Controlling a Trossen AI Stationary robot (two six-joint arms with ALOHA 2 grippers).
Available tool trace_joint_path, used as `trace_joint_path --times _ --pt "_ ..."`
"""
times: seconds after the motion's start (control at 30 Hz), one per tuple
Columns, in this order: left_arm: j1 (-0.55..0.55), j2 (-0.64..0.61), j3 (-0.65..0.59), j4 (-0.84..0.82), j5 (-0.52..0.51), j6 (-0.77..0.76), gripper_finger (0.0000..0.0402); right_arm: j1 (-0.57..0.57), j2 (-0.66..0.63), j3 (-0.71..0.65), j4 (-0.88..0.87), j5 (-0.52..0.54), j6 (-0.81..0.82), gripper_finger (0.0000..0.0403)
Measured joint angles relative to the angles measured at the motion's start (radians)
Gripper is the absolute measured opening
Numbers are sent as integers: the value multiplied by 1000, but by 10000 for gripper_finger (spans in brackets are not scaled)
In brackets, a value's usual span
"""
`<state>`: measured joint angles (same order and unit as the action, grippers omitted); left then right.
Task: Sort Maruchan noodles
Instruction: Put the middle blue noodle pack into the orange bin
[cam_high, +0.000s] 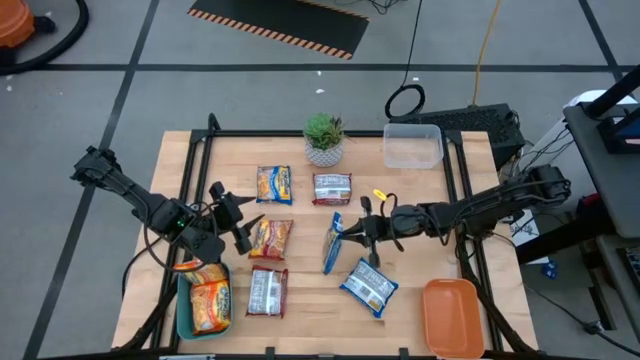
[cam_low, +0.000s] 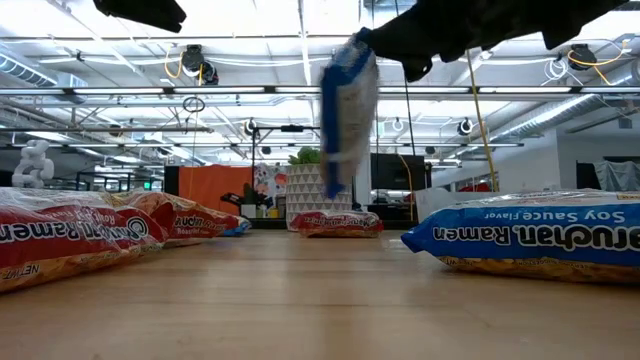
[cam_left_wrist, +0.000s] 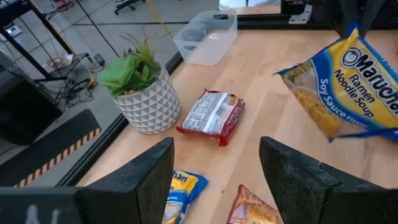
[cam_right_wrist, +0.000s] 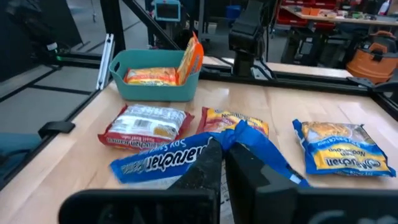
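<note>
Near the middle of the table (cam_high: 400, 300), a blue-and-yellow soy sauce packet (cam_high: 333, 243) is held clear of the wood by the right gripper (cam_high: 352, 231), whose fingers are closed tight on the packet's upper edge – the low view shows it hanging well above the surface. The step in hand is judged to be the carry of this packet toward its bin. A second blue packet (cam_high: 368, 285) lies flat just in front of the held one, and the empty orange tray (cam_high: 452, 316) sits at the table's near right corner; it is taken, not known, to be the likely destination. The next move would call for a swing toward that tray, with the dangling packet kept high enough to pass over the packet lying below, followed by a release over the tray's bare floor. The left gripper (cam_high: 238, 217) hovers with its fingers spread wide and empty, near an orange packet (cam_high: 270, 237). Orange packets are already gathered in the teal tray (cam_high: 182, 312), one leaning over its rim. Two dark red packets (cam_high: 332, 188) and another yellow-and-blue packet (cam_high: 274, 184) lie unsorted – some near the potted plant (cam_high: 324, 139) and the clear tub (cam_high: 412, 146).
</note>
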<state>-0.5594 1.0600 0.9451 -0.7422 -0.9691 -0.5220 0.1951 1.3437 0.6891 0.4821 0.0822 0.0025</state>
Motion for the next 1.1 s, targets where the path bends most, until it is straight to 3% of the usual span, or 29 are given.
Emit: trace_joint_path --times 0.23,0.37,0.47,0.67,0.77,0.9,1.1 --pt "0 0 0 1 25 3 241 0 -2 0 9 0 0 0" --pt "0 0 0 61 183 23 241 17 -2 0 70 -6 -57 0" --pt "0 0 0 159 294 73 241 37 -2 1 102 -54 -128 1" --pt "1 12 -14 366 361 181 241 74 -2 2 152 -88 -190 1" --pt "4 38 -73 535 448 278 241 90 -2 2 183 -87 -211 1" --pt "66 74 -124 764 573 350 241 112 -2 3 246 -87 -238 1" --pt "167 101 -167 870 754 348 241 163 -2 59 246 -88 -287 1"
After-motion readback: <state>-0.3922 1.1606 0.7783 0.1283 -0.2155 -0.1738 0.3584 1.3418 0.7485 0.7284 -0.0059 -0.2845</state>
